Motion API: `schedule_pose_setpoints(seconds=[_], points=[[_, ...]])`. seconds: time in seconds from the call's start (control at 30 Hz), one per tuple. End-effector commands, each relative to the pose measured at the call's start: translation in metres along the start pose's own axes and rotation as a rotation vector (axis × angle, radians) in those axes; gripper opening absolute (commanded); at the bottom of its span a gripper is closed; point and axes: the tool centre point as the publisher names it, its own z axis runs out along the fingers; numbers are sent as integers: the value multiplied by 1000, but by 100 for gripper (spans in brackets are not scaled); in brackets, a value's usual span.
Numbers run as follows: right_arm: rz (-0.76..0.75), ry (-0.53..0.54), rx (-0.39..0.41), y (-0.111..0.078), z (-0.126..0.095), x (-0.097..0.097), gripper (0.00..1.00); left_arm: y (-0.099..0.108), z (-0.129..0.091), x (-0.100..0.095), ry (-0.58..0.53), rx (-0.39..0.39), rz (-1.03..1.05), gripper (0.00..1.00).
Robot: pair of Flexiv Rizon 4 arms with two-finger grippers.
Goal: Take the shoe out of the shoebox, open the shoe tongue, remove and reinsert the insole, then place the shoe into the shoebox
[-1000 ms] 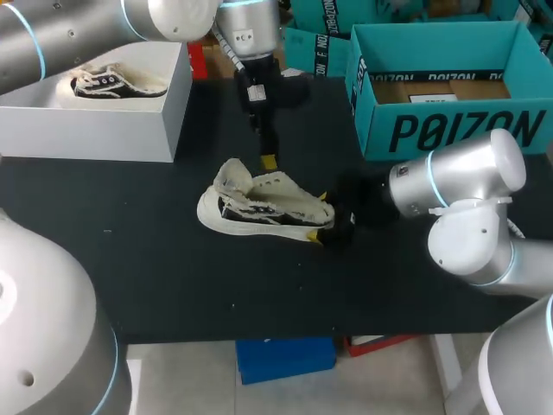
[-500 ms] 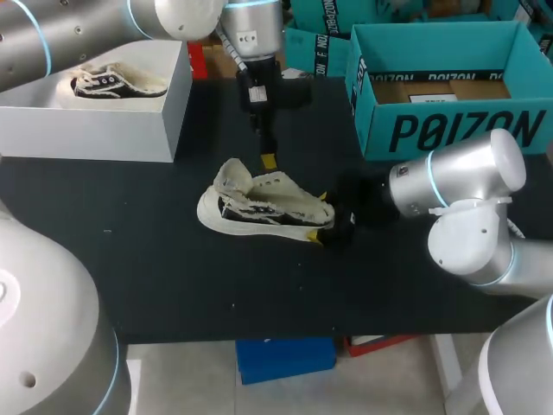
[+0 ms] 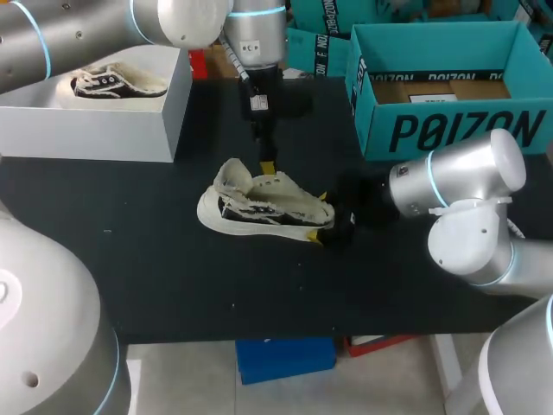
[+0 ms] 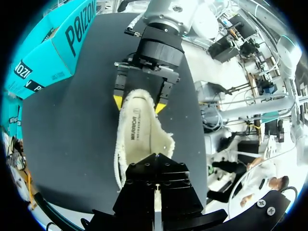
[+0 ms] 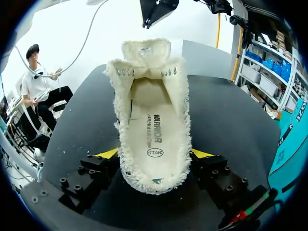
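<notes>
A cream-white shoe (image 3: 259, 207) lies on the black table (image 3: 155, 259), its opening facing up and its tongue (image 5: 144, 50) folded back at the toe end. The printed insole (image 5: 153, 130) shows inside it. My right gripper (image 3: 327, 220) holds the shoe's heel, one yellow tip on each side (image 5: 155, 153). My left gripper (image 3: 268, 162) hangs just behind the shoe's far side, shut on nothing. In the left wrist view its black fingers (image 4: 155, 163) are pressed together over the toe end of the shoe (image 4: 137, 139), facing my right gripper (image 4: 139, 101). The teal shoebox (image 3: 449, 130) stands open at the back right.
A white box (image 3: 112, 130) with a cream-white and black shoe (image 3: 108, 84) in it stands at the back left. More teal boxes (image 3: 315, 47) sit behind the left arm. Bare table lies in front of the shoe.
My left arm's wrist has shifted slightly to the right above the shoe. The shoe and my right arm have not moved.
</notes>
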Motion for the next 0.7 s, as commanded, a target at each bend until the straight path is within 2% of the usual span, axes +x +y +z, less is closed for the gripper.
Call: schedule_pose_setpoints(seconds=[0.03, 0.33, 0.7], points=[[1, -2, 1, -1, 3, -1, 0, 7, 6, 4, -13, 11, -3, 0], [1, -2, 1, -1, 3, -1, 0, 13, 24, 1, 3, 33, -12, 0], [1, -2, 1, -1, 3, -1, 0, 7, 47, -4, 6, 61, 8, 0]])
